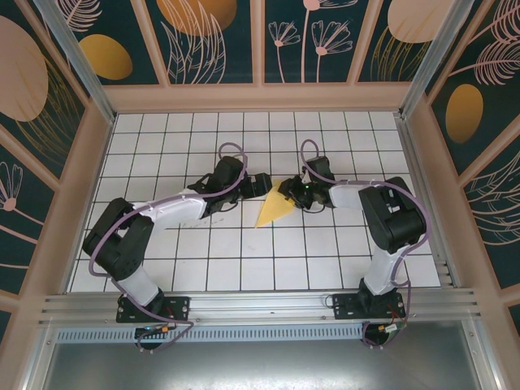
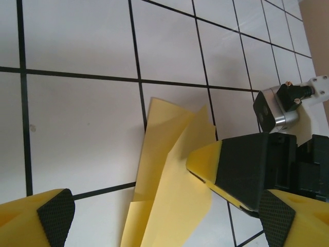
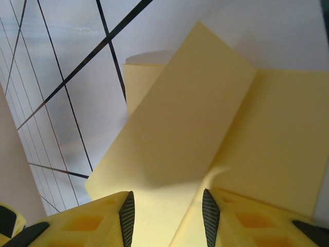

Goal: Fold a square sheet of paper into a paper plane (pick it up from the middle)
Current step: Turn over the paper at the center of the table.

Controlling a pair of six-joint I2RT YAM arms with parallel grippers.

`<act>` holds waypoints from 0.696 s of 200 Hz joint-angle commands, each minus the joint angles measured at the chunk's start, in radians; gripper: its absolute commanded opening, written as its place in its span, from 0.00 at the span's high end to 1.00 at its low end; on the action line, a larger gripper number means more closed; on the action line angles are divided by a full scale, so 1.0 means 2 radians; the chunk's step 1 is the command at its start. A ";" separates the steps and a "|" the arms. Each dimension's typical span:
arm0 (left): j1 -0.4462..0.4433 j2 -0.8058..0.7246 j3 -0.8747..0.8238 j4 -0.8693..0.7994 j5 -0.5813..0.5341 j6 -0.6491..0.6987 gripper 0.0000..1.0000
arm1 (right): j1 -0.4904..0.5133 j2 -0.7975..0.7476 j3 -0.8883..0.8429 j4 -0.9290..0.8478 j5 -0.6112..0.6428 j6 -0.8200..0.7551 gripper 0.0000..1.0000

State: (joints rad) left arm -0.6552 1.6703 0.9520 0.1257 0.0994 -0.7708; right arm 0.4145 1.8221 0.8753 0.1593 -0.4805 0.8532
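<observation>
- Left wrist view: the left gripper hangs with its jaws spread wide and nothing held. The square sheet of paper, part-folded with overlapping flaps, lies flat just below and ahead of it.
- Right wrist view: the right gripper has its jaws part-open and, as far as I can tell, grips nothing. The sheet lies under and ahead of both pads, with 1 flap edge raised beside the right pad.
- Risk: the flaps look loose and only lightly creased, so they may spring up. A closing jaw could catch the raised edge and crumple it.
- Risk: the paper is thin and the tiled table looks smooth. A sideways push would probably slide the sheet rather than fold it, skewing the centre line.
- Risk: the 2 grippers sit nearly tip to tip over the sheet, so any move toward each other could make them collide.
- Room: open tiles lie outward of each gripper and beyond their tips, and the enclosure walls are well apart from both. The sheet's pointed end runs back toward the arm bases, with free edges all round.
</observation>
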 commanded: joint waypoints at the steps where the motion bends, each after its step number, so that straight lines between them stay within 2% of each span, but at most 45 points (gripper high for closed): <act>1: 0.007 -0.004 -0.003 -0.005 -0.001 0.000 0.06 | 0.005 0.012 0.019 0.011 -0.014 0.011 0.59; 44: 0.012 0.002 -0.002 -0.012 -0.001 -0.004 0.06 | 0.008 0.020 0.023 0.025 -0.031 0.021 0.60; 102: 0.018 0.002 -0.003 -0.016 0.000 -0.008 0.05 | 0.011 0.019 0.003 0.087 -0.061 0.044 0.63; 139: 0.023 0.001 -0.006 -0.017 0.001 -0.012 0.04 | 0.022 0.024 -0.006 0.085 -0.053 0.039 0.66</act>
State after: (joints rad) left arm -0.6212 1.6707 0.9512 0.1070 0.0998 -0.7792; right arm 0.4366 1.8496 0.8841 0.2924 -0.5743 0.9260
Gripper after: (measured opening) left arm 0.955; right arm 0.348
